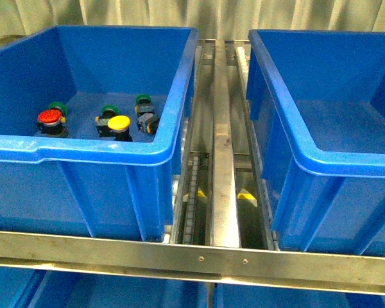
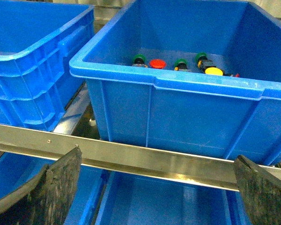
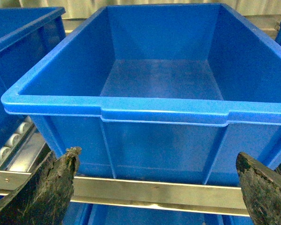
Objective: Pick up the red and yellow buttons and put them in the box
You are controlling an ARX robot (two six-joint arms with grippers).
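Note:
The red button (image 1: pixel 50 117) (image 2: pixel 157 63) and the yellow button (image 1: pixel 119 122) (image 2: pixel 213 71) sit on the floor of the left blue bin (image 1: pixel 96 153) (image 2: pixel 164 84), among green-capped switches (image 1: pixel 143 101). The right blue box (image 1: pixel 321 154) (image 3: pixel 131 114) shows nothing on its floor. Neither arm appears in the front view. My left gripper (image 2: pixel 157 185) is open, low in front of the left bin and outside it, with nothing between its fingers. In front of the right box, my right gripper (image 3: pixel 157 185) is also open and holds nothing.
A metal crossbar (image 1: pixel 199 260) runs along the front of both bins. Between the bins lies a roller track with a steel rail (image 1: pixel 223 186). Another blue bin (image 2: pixel 23 70) stands to the left of the one with the switches. Lower blue bins show beneath the crossbar.

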